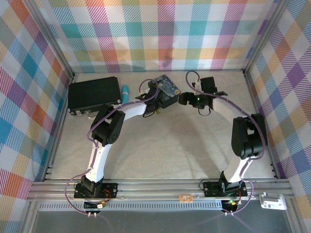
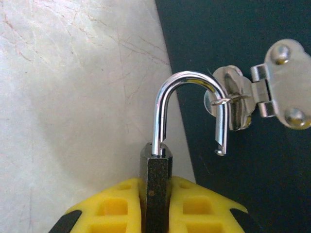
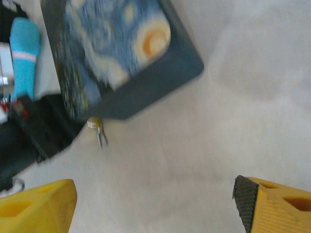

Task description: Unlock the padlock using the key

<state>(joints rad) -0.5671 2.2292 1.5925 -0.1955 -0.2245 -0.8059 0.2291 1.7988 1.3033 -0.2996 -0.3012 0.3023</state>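
Observation:
My left gripper (image 2: pixel 156 194) is shut on the padlock (image 2: pixel 156 167), its yellow fingers (image 2: pixel 116 208) clamping the dark body on both sides. The silvery shackle (image 2: pixel 187 80) stands open, its free end passing through the metal hasp (image 2: pixel 233 99) on the dark box side (image 2: pixel 252 179). My right gripper (image 3: pixel 155 199) is open above bare table with nothing between its fingers. Left of it, a thin grey metal piece that looks like the key (image 3: pixel 100 137) hangs blurred under the box's lower edge. From above, the left gripper (image 1: pixel 154 104) and right gripper (image 1: pixel 182 98) flank the Starry Night box (image 1: pixel 167 86).
A black case (image 1: pixel 94 94) lies at the back left with a light-blue cylinder (image 1: pixel 125 92) beside it. Checked walls and metal posts close in the table (image 1: pixel 165 145) on three sides. The near half of the table offers free room.

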